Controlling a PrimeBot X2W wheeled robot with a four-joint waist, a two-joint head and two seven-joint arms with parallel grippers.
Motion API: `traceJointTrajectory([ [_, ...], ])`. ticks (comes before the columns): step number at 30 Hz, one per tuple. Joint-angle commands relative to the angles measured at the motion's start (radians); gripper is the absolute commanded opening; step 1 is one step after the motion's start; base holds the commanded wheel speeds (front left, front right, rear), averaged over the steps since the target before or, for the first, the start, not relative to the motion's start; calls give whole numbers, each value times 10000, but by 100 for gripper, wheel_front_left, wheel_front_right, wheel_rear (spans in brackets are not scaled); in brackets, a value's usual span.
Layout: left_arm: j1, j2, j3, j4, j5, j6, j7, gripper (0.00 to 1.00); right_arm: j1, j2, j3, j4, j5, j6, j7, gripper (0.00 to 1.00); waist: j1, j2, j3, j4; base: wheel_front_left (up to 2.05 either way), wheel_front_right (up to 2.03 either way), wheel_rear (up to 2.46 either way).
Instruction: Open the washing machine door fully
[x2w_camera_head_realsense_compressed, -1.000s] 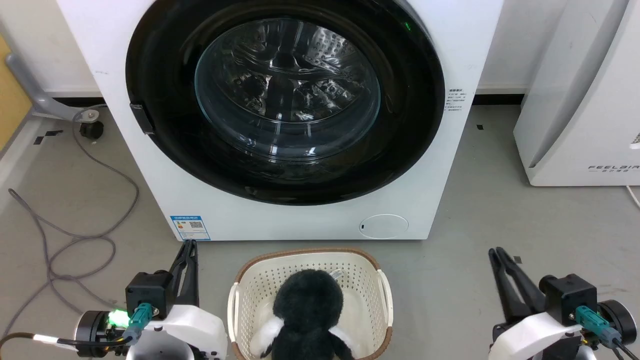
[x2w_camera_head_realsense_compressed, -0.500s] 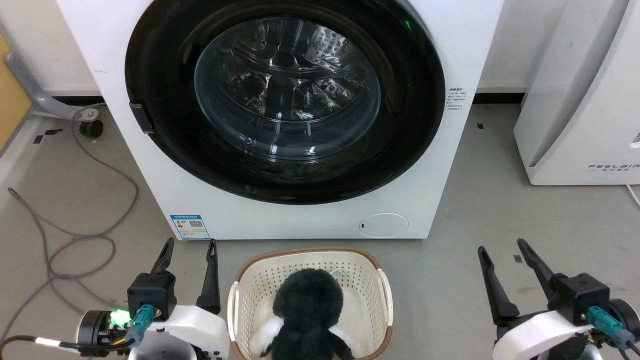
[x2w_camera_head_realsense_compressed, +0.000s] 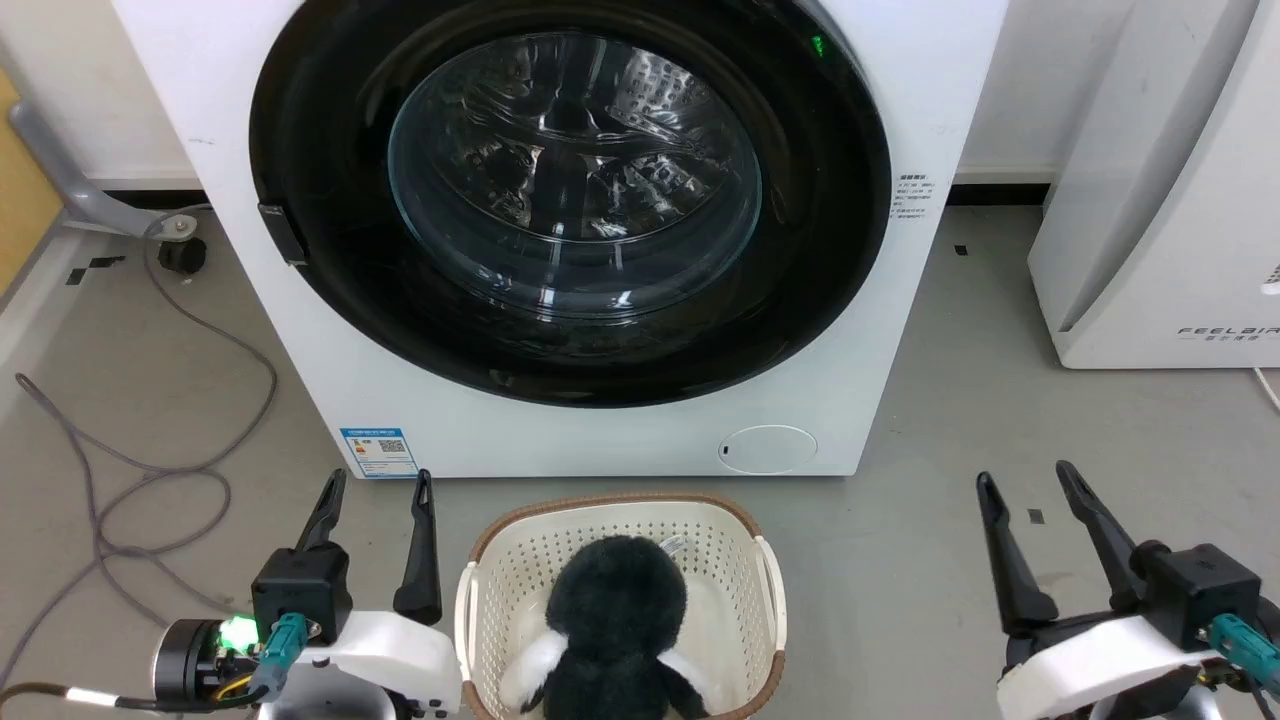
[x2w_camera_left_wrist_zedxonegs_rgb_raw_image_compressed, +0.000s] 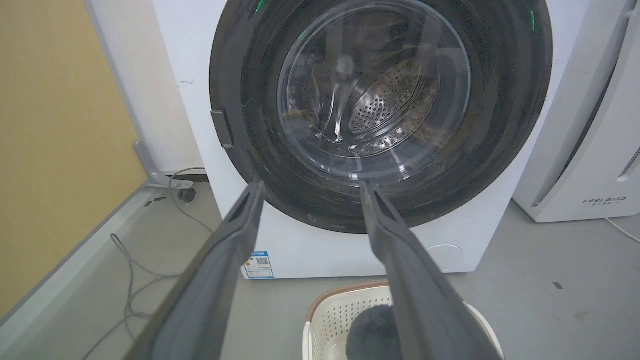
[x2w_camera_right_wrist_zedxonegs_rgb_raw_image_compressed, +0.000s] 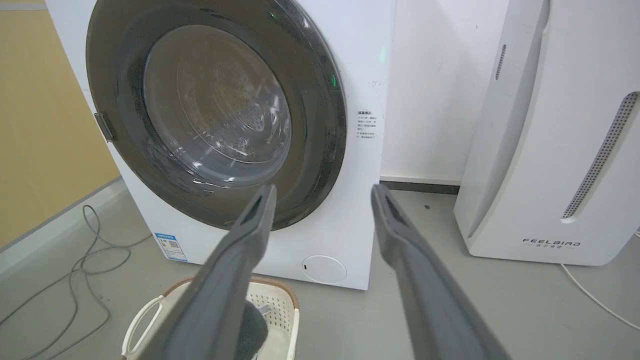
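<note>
The white washing machine (x2w_camera_head_realsense_compressed: 600, 440) stands straight ahead, its round glossy black door (x2w_camera_head_realsense_compressed: 800, 300) lying flush against the front, with a clear glass bowl at its centre and a small dark tab (x2w_camera_head_realsense_compressed: 283, 236) at its left rim. The door (x2w_camera_left_wrist_zedxonegs_rgb_raw_image_compressed: 500, 140) and the steel drum behind the glass show in the left wrist view, and the door (x2w_camera_right_wrist_zedxonegs_rgb_raw_image_compressed: 320, 125) again in the right wrist view. My left gripper (x2w_camera_head_realsense_compressed: 380, 483) is low at the left, open and holding nothing. My right gripper (x2w_camera_head_realsense_compressed: 1027, 478) is low at the right, open and holding nothing. Both are well short of the machine.
A cream laundry basket (x2w_camera_head_realsense_compressed: 770, 590) holding a black and white plush toy (x2w_camera_head_realsense_compressed: 615, 620) sits on the floor between my grippers, just before the machine. A white FEELBIRD appliance (x2w_camera_head_realsense_compressed: 1150, 200) stands at the right. Grey cables (x2w_camera_head_realsense_compressed: 150, 470) loop over the floor at the left, by a yellow wall (x2w_camera_left_wrist_zedxonegs_rgb_raw_image_compressed: 55, 150).
Both grippers were shut a second ago and have opened. The right gripper has risen slightly and shifted right. The door has not moved.
</note>
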Motion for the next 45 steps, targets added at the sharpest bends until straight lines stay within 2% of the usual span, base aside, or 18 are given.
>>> traceJointTrajectory([
  [1, -69, 2, -23, -71, -35, 75, -116, 100, -40, 1, -47, -117, 157, 2, -108, 12, 0, -1, 2, 4, 0, 0, 0],
  [2, -70, 2, -31, -77, -37, 92, -137, 100, -45, 1, -64, -131, 227, 2, -129, 0, 0, -1, 5, 7, 0, 0, 0],
  [8, -75, 2, -76, -108, -61, 188, -263, 100, -100, 1, -195, -114, 1235, 2, -255, 0, 0, -1, 24, 22, 0, 0, 0],
  [20, -168, 2, -169, -185, -97, 331, -513, 100, -492, 1, -313, 642, 6149, 3, -505, 0, 0, -1, 190, 103, 0, 0, 0],
  [22, -186, 2, -173, -193, -98, 341, -534, 100, -544, 1, -322, 668, 6514, 3, -526, 0, 0, -1, 218, 112, 0, 0, 0],
  [26, -297, 2, -201, -231, -95, 381, -639, 100, -861, 1, -581, 833, 8017, 3, -294, 0, 0, -1, 379, 169, 0, 0, 0],
  [35, -595, 2, -278, -316, -88, 449, -827, 100, -1867, -242, -1248, 1564, 9511, 4, 221, 0, 0, -1, 844, 336, 0, 0, 0],
  [45, -1152, 2, -458, -480, -68, 575, -1056, 100, -3776, -947, -1412, 2478, 10600, 5, 384, 0, 0, -1, 1825, 634, 0, 0, 0],
])
